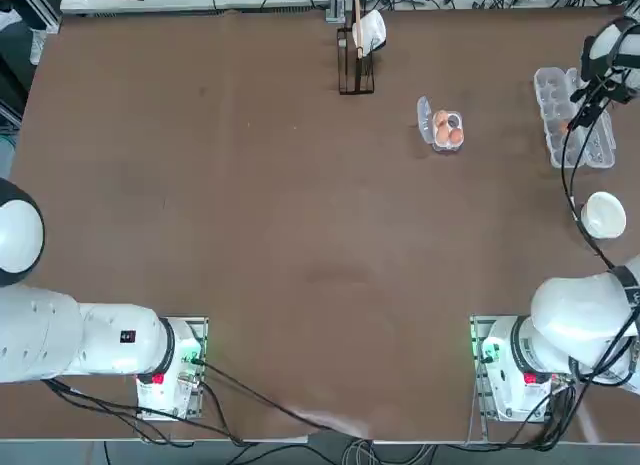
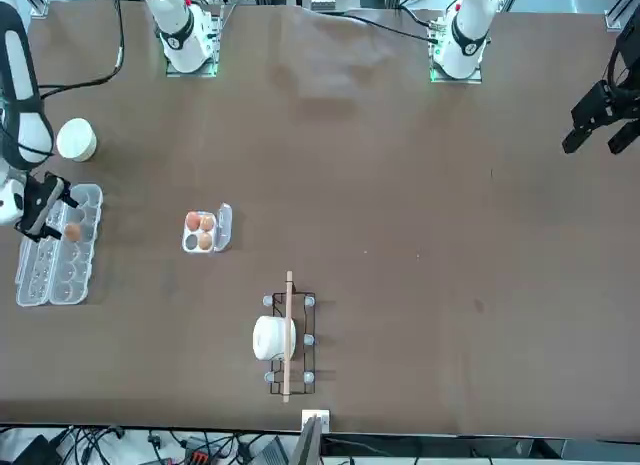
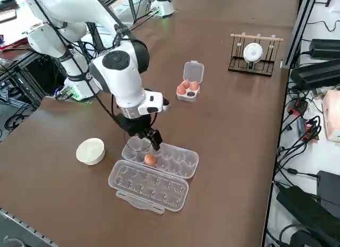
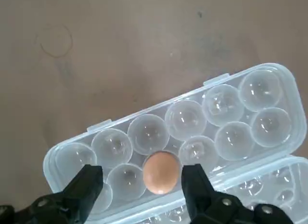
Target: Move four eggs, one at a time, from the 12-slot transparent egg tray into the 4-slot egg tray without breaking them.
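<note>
One orange-brown egg (image 4: 160,172) lies in a cup of the 12-slot transparent egg tray (image 4: 226,113), which sits with its lid folded open at the table's right edge (image 3: 183,161). My right gripper (image 4: 142,175) hangs open just above that egg (image 3: 151,160), one finger on each side and not touching it. The same gripper (image 3: 147,139) points straight down over the tray's end nearest the bowl. The 4-slot egg tray (image 1: 447,147) stands farther toward the table's middle (image 3: 193,71), its flap up. It holds three eggs (image 2: 200,228).
A white round bowl (image 3: 90,151) sits close beside the long tray (image 1: 548,90), toward my base. A dark wire rack with a white roll (image 1: 357,55) stands at the far edge. Bare brown tabletop lies between the two trays.
</note>
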Controlling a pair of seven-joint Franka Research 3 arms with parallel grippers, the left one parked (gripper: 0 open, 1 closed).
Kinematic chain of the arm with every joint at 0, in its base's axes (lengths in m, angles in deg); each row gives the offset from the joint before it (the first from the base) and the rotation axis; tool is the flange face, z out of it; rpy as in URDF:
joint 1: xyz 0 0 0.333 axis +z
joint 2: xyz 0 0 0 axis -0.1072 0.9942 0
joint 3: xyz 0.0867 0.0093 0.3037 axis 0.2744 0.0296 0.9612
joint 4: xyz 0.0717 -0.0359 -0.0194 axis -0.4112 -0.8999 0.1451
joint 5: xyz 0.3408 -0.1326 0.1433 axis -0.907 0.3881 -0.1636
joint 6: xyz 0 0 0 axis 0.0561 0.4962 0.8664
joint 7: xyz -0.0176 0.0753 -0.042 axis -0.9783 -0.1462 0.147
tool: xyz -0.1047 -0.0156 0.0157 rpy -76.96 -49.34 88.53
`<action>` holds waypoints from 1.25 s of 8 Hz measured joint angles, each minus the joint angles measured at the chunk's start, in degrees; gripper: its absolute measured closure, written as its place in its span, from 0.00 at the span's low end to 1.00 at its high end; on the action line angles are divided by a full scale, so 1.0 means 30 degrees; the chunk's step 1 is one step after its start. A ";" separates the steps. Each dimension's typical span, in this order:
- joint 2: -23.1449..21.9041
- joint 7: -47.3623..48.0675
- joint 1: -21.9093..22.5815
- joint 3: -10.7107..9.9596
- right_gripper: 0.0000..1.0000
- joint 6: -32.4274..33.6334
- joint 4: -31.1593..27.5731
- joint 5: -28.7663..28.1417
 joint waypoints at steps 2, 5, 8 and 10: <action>0.0322 -0.1064 -0.0115 0.0000 0.00 -0.0532 0.0010 0.0009; 0.0723 -0.2186 -0.0311 0.0000 0.00 -0.1074 0.0045 0.0022; 0.1802 -0.3121 -0.0708 0.0001 0.01 -0.1126 0.0948 0.0022; 0.2478 -0.3298 -0.0845 0.0008 0.01 -0.1133 0.1542 0.0022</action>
